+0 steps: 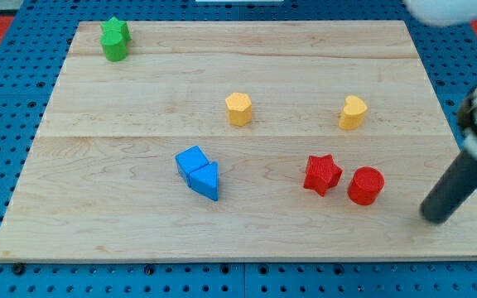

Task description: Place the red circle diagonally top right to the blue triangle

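Note:
The red circle (365, 185) lies on the wooden board (247, 240) at the lower right, touching or nearly touching the red star (322, 175) on its left. The blue triangle (206, 180) sits left of centre, pressed against the blue cube (191, 161) at its upper left. My tip (434, 217) is at the view's right, to the right of and slightly below the red circle, a short gap apart from it. The rod rises from it toward the upper right.
A yellow hexagon (238, 108) and a yellow heart-like block (353, 112) lie in the middle band. Two green blocks (114, 40) stand together at the top left corner. Blue pegboard surrounds the board.

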Controlling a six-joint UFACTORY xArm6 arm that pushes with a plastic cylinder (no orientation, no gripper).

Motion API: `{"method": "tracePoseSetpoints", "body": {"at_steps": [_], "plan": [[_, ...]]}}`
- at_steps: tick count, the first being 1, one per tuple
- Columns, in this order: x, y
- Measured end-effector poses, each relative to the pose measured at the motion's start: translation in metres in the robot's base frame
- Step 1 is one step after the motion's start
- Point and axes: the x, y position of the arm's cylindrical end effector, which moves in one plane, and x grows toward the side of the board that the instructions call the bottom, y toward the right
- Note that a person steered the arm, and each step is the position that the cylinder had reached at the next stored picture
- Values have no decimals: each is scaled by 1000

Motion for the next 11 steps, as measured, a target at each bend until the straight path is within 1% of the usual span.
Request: {"method": "tracePoseSetpoints", "body": {"at_steps": [1,2,3,4,5,6,7,8,9,10,11], "plan": [[-14,-22],[-66,-27],[-54,-6],[-10,-33],[-49,-52],[-89,-52],[-115,-83],[-119,-110],[-122,-118],[-112,-124],[-124,-161]]}}
